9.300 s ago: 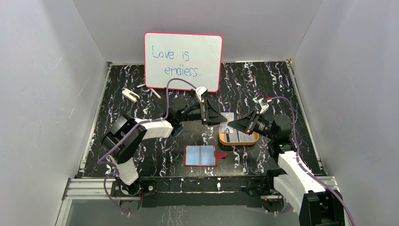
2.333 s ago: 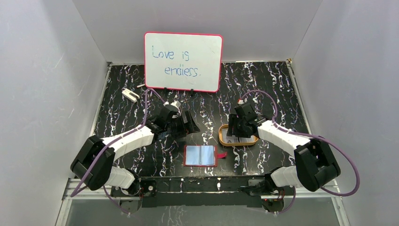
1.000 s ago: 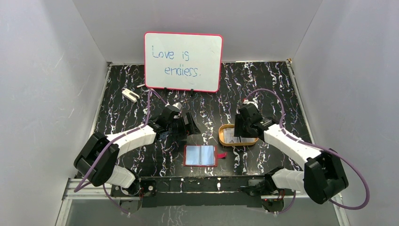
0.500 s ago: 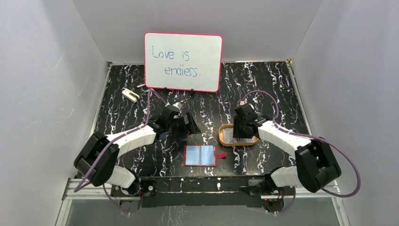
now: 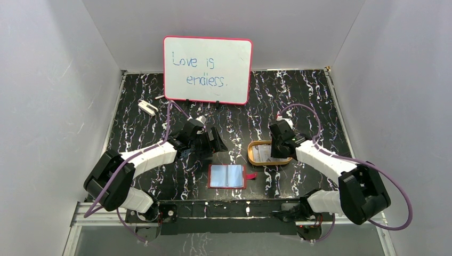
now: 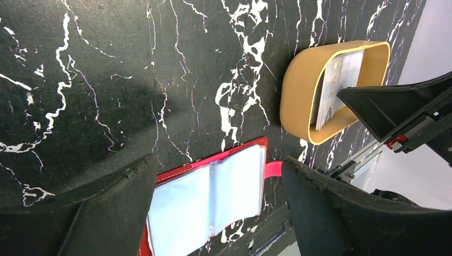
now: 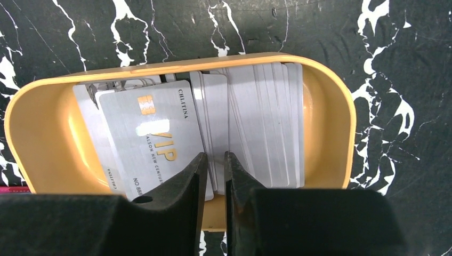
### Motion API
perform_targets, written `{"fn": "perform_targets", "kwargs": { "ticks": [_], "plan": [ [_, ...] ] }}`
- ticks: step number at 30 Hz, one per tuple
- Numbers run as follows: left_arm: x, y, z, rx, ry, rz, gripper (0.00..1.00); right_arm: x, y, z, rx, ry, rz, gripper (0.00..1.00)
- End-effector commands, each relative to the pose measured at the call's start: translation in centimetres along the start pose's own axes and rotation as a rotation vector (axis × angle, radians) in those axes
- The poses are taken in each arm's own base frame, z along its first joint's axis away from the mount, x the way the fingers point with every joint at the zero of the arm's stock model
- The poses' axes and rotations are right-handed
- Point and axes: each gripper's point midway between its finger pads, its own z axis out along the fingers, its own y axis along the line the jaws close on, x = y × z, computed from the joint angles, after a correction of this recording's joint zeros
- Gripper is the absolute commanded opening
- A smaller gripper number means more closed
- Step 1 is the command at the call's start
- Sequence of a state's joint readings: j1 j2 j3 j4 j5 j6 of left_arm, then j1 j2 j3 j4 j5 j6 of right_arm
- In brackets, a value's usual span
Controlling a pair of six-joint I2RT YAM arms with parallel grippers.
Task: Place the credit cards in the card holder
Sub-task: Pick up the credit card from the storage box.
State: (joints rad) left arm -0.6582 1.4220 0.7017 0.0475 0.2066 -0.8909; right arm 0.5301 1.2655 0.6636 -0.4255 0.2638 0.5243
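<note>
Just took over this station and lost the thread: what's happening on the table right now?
The right gripper is down in the orange tray, its jaws nearly closed around the edges of a few credit cards from the stack. A firm grip cannot be confirmed. The left gripper hangs wide open above the table, just behind the card holder, which lies unfolded near the front edge with its pockets facing up.

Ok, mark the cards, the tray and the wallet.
cards (image 7: 154, 138): right wrist view, face of the VIP card.
tray (image 7: 45, 141): right wrist view, bare left inner wall.
wallet (image 5: 227, 176): top view, open pocket lining.
</note>
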Motion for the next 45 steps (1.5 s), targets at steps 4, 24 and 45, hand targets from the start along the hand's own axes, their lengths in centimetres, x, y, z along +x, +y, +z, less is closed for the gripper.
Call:
{"fn": "perform_targets", "kwargs": {
  "ticks": [4,24,45],
  "plan": [
    [0.0,-0.7,-0.3,0.020,0.012,0.007,0.83,-1.6,0.1,-1.9,-0.022,-0.069,0.049,0.41],
    [0.0,-1.1,-0.1,0.039,0.016,0.005,0.83,-4.1,3.3,-2.7,-0.463,-0.097,0.251,0.57],
    [-1.0,-4.5,-0.3,0.164,0.017,0.032,0.77,-1.0,2.2,0.1,-0.406,0.024,0.219,0.43]
  ]
}}
